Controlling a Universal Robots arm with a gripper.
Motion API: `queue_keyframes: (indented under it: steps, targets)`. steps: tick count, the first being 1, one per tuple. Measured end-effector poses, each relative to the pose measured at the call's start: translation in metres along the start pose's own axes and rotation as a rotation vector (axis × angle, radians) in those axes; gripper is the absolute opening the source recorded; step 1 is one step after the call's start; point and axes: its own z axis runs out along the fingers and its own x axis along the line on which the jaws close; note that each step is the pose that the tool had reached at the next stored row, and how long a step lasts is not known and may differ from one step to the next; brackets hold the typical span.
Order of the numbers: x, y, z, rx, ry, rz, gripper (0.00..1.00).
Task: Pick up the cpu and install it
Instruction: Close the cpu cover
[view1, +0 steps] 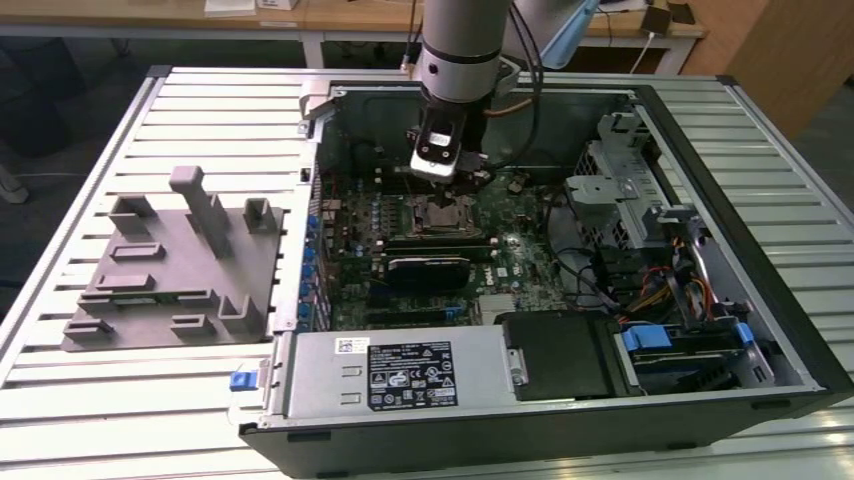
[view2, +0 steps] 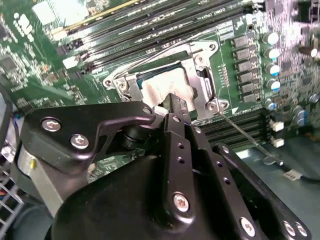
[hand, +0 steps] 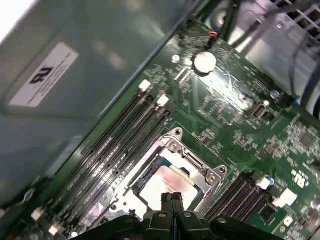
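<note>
Found the cpu lying flat inside the socket frame on the motherboard, pale metal top facing up. Logged the same cpu in the second wrist view, ringed by the silvery frame with part of its top covered by the tool.

Saw the tool right over the cpu, fingers pressed together, nothing clamped between them. Could not tell whether the tips touched the metal top. Marked one dark fingertip overlapping the cpu's edge in the second wrist view.

Noted dark memory slots running along both sides of the socket frame. Noted a thin wire lever angled away from the frame across one bank of slots. Spotted a row of round capacitors just beside the frame and a coin battery farther off on the green board.

In the exterior view, placed the tool low inside the open computer case, straight above the socket area. Logged a power supply at the case's near end. Logged a gray fixture block on the slatted worktop, to the exterior view's left of the case, well apart from the tool.
</note>
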Motion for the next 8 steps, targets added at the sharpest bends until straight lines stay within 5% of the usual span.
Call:
queue_keyframes:
  steps: [8]
  targets:
    - [0.0000,0.0000,0.0001,0.0005,0.0007,-0.146,0.11]
